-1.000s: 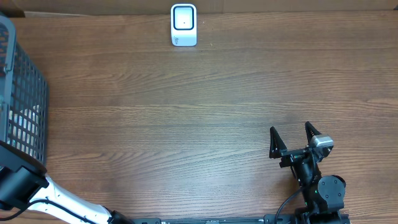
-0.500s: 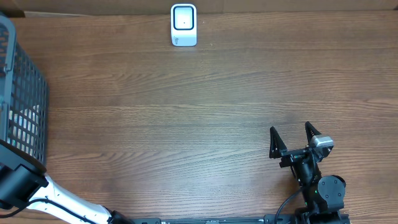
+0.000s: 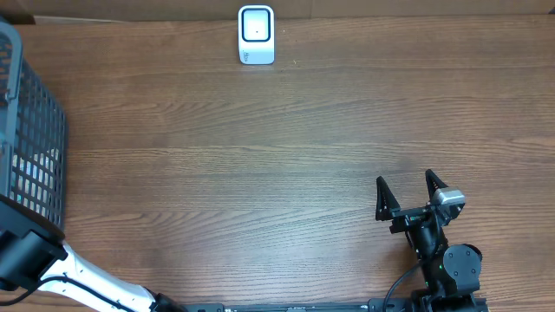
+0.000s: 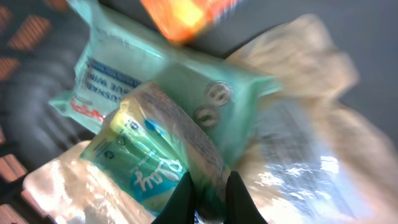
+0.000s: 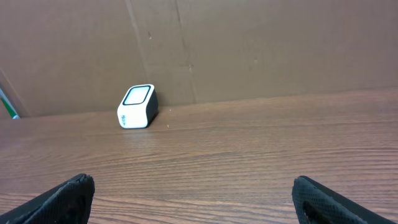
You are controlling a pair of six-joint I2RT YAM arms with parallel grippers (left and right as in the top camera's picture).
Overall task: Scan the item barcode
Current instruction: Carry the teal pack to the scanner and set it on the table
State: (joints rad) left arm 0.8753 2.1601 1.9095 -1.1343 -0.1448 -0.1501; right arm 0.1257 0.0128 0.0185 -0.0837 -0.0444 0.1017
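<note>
While the left arm (image 3: 82, 279) runs off the lower left of the overhead view toward the black wire basket (image 3: 39, 143) on the left edge, its gripper shows only in the left wrist view. There, the left gripper (image 4: 210, 194) sits at the bottom centre of the frame with its two dark fingers (image 4: 183, 196) drawn close together. They appear to pinch the lower edge of a small packet (image 4: 134, 163), teal and yellow with a printed label, though the picture is blurred and the contact itself is hard to make out. This small packet lies tilted on a larger mint-green pack (image 4: 193, 78) that stretches from the upper left toward the centre. An orange item (image 4: 180, 14) shows at the top edge, and crinkled clear bags (image 4: 311, 130) fill the right side and the lower left corner.

At the lower right of the overhead view, the right gripper (image 3: 408, 195) rests over the wooden table (image 3: 260, 156) with its fingers spread wide and nothing between them. The white scanner (image 3: 256, 35) stands at the top centre of that view, well apart from both arms. From the right wrist camera it appears at the left of centre, upright, against a brown cardboard wall (image 5: 261, 43).
</note>
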